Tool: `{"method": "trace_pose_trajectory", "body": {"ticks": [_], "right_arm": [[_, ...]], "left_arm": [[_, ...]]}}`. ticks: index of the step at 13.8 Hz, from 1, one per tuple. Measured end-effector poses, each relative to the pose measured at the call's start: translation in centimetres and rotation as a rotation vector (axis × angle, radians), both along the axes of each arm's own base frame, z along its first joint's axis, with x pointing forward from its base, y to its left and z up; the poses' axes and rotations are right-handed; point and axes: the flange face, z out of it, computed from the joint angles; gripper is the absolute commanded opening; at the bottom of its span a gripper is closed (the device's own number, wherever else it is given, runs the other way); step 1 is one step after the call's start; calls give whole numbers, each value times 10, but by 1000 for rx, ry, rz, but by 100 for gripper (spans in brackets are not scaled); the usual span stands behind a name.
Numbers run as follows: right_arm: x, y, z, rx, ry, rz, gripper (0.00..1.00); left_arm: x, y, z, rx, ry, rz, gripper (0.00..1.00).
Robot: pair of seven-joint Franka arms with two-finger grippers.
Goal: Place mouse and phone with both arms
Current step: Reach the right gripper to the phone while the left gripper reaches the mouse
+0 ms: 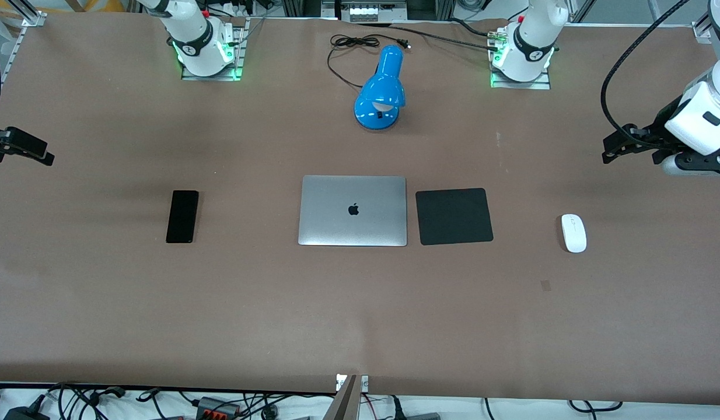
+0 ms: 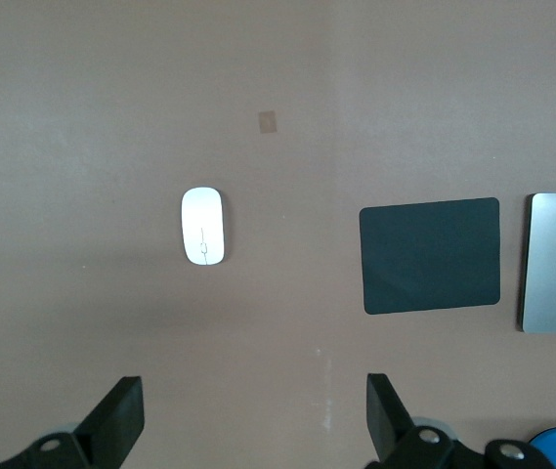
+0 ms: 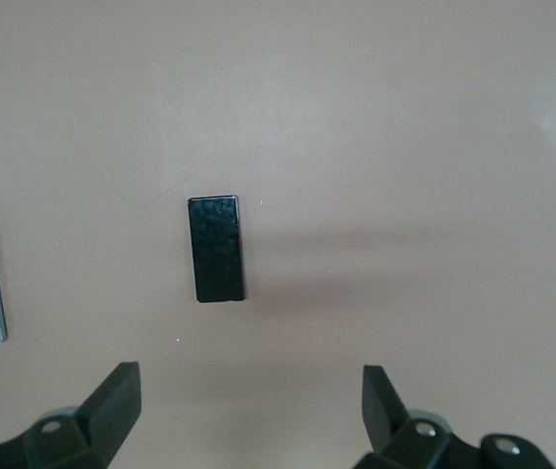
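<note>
The white mouse [image 1: 573, 232] lies on the brown table toward the left arm's end; it also shows in the left wrist view [image 2: 203, 227]. My left gripper [image 1: 617, 144] hangs open and empty in the air over bare table beside the mouse, its own view showing the jaws wide apart [image 2: 255, 415]. The black phone [image 1: 182, 216] lies flat toward the right arm's end and shows in the right wrist view [image 3: 217, 248]. My right gripper [image 1: 36, 150] is open and empty, up over bare table at that end, jaws wide apart [image 3: 248, 405].
A closed silver laptop [image 1: 352, 210] lies mid-table with a square black mouse pad [image 1: 453, 216] beside it, between laptop and mouse. A blue desk lamp [image 1: 382, 90] with its cable stands farther from the camera. A small tape patch [image 1: 545, 285] lies nearer than the mouse.
</note>
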Motion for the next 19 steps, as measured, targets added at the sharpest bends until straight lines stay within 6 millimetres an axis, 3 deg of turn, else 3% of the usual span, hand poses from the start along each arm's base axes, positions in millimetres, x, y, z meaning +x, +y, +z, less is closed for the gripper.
{"method": "trace_pose_trajectory", "body": {"ticks": [8, 11, 13, 16, 19], "right_arm": [[1, 0, -1, 3, 1, 0, 100], [8, 3, -17, 18, 23, -2, 100], [21, 7, -48, 16, 63, 0, 100], [51, 32, -125, 26, 137, 25, 100], [71, 68, -217, 39, 220, 54, 100]], "left_arm": [[0, -1, 0, -1, 1, 16, 100], [-2, 2, -9, 1, 42, 25, 100], [-4, 4, -18, 2, 90, 29, 100], [4, 11, -45, 3, 145, 41, 100], [22, 40, -114, 0, 264, 83, 100]]}}
